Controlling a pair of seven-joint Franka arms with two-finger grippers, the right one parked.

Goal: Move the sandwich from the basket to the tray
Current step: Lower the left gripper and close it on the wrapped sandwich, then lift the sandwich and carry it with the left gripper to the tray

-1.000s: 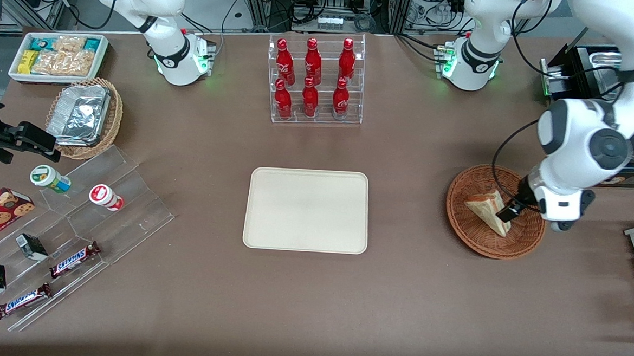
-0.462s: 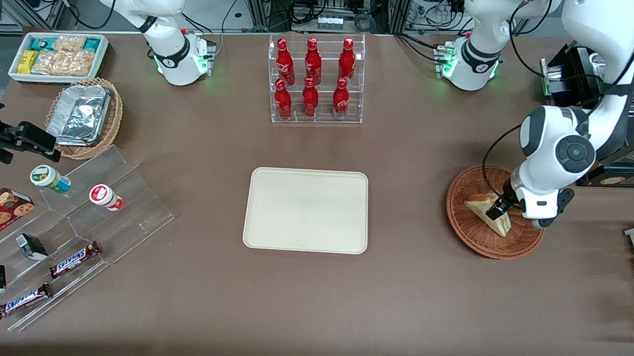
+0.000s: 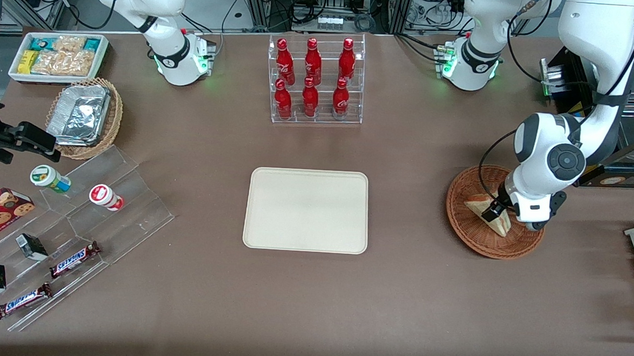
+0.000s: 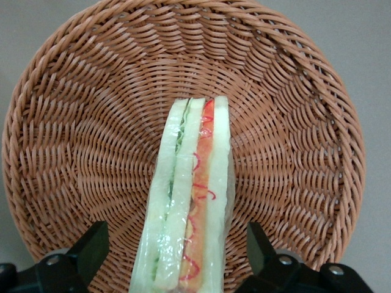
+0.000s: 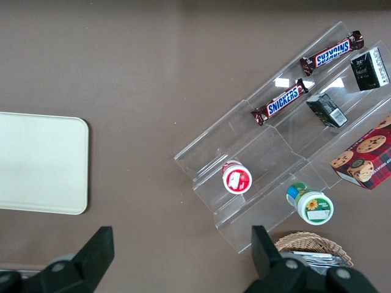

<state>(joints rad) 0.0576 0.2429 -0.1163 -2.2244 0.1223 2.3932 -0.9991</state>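
Note:
The sandwich [image 3: 489, 216], a wrapped triangular wedge of pale bread with red and green filling, stands on edge in the round reddish-brown wicker basket [image 3: 468, 236] toward the working arm's end of the table. My left gripper [image 3: 497, 210] is low over the basket. In the left wrist view its open fingers [image 4: 91, 244] stand one on each side of the sandwich [image 4: 190, 201], with a gap on each side, above the basket [image 4: 73, 152]. The cream tray [image 3: 306, 210] lies bare at mid-table, and shows in the right wrist view [image 5: 40, 162].
A clear rack of red bottles [image 3: 315, 80] stands farther from the front camera than the tray. Toward the parked arm's end are an acrylic stepped stand with snacks [image 3: 75, 230], a tan basket of foil containers [image 3: 84, 116] and a white bin of packets [image 3: 58, 56].
My left gripper has come down and moved toward the tray's side, from higher over the basket to straddle the sandwich. The sandwich has not moved.

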